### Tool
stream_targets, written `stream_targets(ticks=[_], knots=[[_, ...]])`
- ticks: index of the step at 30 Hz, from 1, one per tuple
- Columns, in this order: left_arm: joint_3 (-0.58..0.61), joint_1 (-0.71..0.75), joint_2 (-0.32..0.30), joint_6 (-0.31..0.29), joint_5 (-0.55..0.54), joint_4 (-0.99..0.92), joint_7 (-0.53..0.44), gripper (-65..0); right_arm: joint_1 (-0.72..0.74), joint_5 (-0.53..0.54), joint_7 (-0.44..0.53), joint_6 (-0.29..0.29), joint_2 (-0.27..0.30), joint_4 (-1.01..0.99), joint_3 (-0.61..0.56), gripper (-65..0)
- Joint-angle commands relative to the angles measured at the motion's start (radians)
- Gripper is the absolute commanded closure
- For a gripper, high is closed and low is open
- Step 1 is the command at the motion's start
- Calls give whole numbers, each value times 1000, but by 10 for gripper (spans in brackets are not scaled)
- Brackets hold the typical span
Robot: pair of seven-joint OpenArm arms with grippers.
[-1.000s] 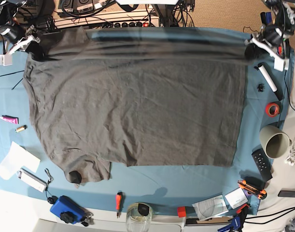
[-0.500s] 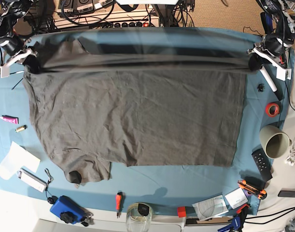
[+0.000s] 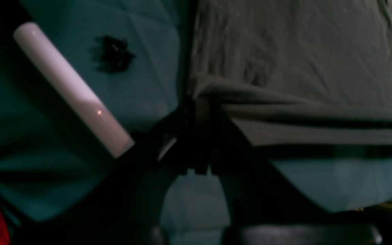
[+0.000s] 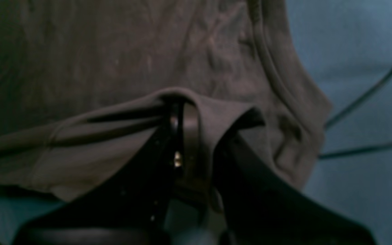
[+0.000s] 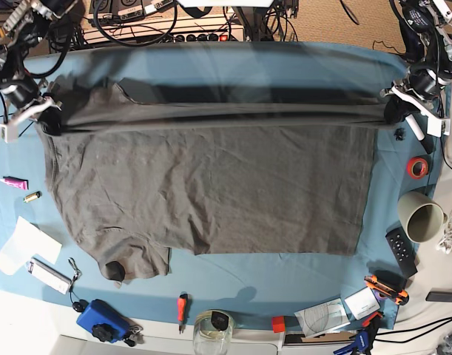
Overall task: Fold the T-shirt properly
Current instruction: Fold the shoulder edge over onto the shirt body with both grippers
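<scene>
Both arms hold the T-shirt (image 5: 211,185) by its far edge, stretched taut between them above the teal surface (image 5: 285,277). The left gripper (image 3: 201,112) has its jaws clamped on one corner; the right gripper (image 4: 185,136) has its jaws pinched on bunched cloth at the shoulder end. If the arms pull unevenly, the cloth could slip free or the fold could land skewed. A white tube (image 3: 70,86) lies just beside the left corner and might be swept. Tools, a tape roll (image 5: 416,167) and a cup (image 5: 422,217) crowd the surface's rim.

- Base view: bright, even overhead light, sharp; the lifted T-shirt (image 5: 211,177) edge is motion-blurred.
- Both wrist views: dim, soft-focused, claws nearly black silhouettes.
</scene>
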Motion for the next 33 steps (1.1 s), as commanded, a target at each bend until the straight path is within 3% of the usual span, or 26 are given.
stream_targets(ticks=[1,5,12,22,33], knots=[[6,-6,-21,3,2,17,-27,0,19,-12,41,-12,30,14,-4,0],[75,-19,-21,3,14,17,-31,0,50,-87,74,-40,30,14,-43,0],[112,-87,-21,4,170,17,-82,0,60,-120,103,-50,31,8,-49,0],[114,-91,-21,3,167,15,-85,0,129,-130,115,-55,31,-135,-49,0],[114,-92,-21,3,166,10,-108,0,176,-202,129,-57,31,-139,-50,0]])
